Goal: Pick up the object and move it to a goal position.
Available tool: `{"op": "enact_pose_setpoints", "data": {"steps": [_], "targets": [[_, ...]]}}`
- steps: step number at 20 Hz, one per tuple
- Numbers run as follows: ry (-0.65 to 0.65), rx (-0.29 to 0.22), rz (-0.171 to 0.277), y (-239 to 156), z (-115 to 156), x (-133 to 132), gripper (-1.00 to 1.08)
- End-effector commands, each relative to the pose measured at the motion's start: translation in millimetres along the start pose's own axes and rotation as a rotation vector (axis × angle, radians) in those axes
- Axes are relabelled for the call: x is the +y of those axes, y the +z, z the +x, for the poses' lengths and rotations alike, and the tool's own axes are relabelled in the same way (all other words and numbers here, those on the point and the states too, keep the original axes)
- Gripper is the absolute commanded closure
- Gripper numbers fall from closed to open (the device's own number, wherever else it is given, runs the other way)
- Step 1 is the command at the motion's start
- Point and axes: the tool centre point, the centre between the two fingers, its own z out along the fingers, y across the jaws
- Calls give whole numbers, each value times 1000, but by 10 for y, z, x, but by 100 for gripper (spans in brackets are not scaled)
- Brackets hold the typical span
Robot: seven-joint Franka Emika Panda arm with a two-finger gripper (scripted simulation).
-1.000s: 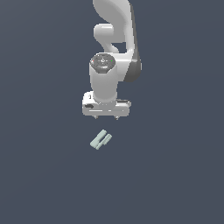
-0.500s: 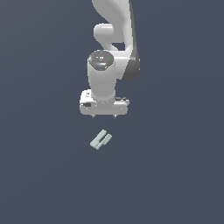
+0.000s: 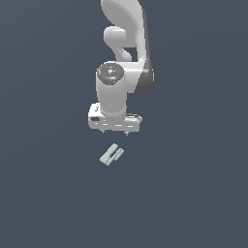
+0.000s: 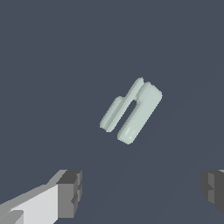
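Note:
The object (image 3: 112,154) is a small pale grey-green oblong block with a lengthwise groove, lying at a slant on the dark floor. In the wrist view the object (image 4: 131,110) shows its groove and a darker notch. My gripper (image 3: 115,131) hangs above and a little behind it, pointing down, apart from it. Its fingers (image 4: 70,192) stand wide apart and hold nothing, so the gripper (image 4: 142,190) is open. The block is narrower than the gap between the fingers.
The white arm (image 3: 127,43) rises behind the gripper toward the top of the exterior view. Flat dark blue-grey floor (image 3: 193,193) surrounds the block.
The hand has moved slightly toward the exterior view's left and turned a little about its axis. The block has stayed in place.

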Motion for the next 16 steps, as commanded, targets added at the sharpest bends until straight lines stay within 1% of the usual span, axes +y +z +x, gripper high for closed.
{"op": "enact_pose_setpoints", "data": {"steps": [1, 12, 16], "targets": [[48, 4, 4, 74, 45, 10, -92], [361, 31, 26, 564, 319, 93, -92], [454, 39, 31, 715, 389, 125, -92]]}}
